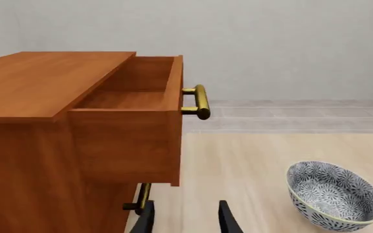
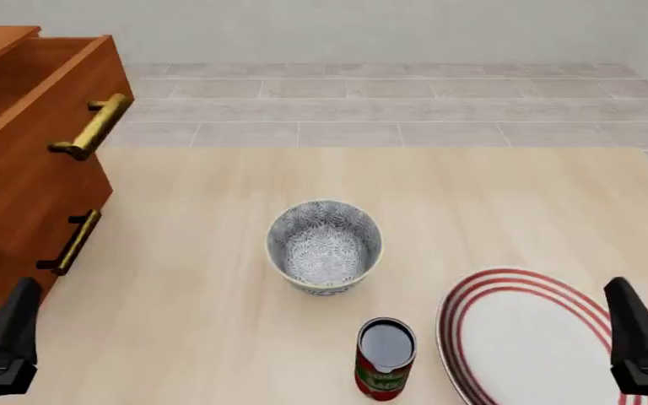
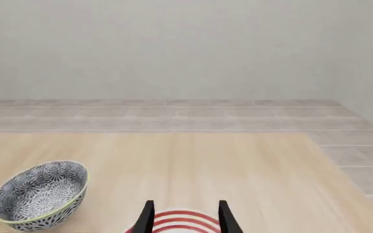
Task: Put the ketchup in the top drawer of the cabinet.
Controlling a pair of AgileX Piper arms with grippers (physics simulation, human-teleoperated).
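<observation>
The ketchup (image 2: 386, 358) stands upright on the worktop between your grippers, nearer the right gripper (image 3: 185, 216) than the left gripper (image 1: 185, 218); both sets of jaws are spread and empty; the top drawer (image 2: 31, 126) is already open
</observation>
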